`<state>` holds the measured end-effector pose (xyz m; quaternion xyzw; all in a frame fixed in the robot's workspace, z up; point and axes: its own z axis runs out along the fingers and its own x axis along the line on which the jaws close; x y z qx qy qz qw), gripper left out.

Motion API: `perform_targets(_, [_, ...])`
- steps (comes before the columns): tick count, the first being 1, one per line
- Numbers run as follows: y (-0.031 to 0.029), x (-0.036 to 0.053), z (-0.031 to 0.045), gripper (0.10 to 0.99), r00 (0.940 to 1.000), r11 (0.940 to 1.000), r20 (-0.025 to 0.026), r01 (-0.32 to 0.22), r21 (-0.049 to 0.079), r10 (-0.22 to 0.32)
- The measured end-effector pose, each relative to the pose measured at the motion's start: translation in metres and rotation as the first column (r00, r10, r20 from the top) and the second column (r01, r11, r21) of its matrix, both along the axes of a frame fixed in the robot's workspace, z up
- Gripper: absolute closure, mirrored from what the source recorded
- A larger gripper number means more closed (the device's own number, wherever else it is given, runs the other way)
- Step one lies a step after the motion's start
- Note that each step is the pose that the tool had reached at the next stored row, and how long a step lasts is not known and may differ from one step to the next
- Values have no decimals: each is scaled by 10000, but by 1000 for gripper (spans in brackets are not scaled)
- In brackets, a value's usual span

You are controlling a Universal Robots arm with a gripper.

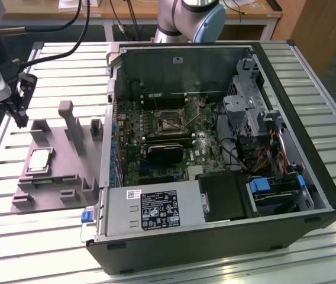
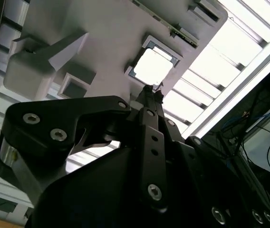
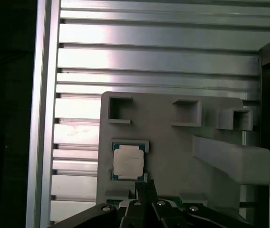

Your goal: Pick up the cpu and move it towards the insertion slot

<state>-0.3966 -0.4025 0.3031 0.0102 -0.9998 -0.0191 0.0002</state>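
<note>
Aloft, gripper (image 3: pixel 142 186) pointing down, jaws closed, near cpu (image 3: pixel 128 161), clear of it

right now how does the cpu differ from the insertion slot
The cpu lies on the grey fixture outside the case; the insertion slot sits on the green board inside it. The cpu's top is bright silver; the insertion slot has a dark centre in a metal frame. Both are small squares.
</note>
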Motion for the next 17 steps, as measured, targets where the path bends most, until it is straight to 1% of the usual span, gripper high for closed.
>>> perform_targets(6, [0, -48, -104, 984, 10000, 10000, 15, -8, 1, 8])
perform_targets(11, [-2, -88, -190, 984, 10000, 10000, 39, -17, 2, 17])
perform_targets(17, [-7, -133, -276, 984, 9999, 10000, 104, -24, 1, 24])
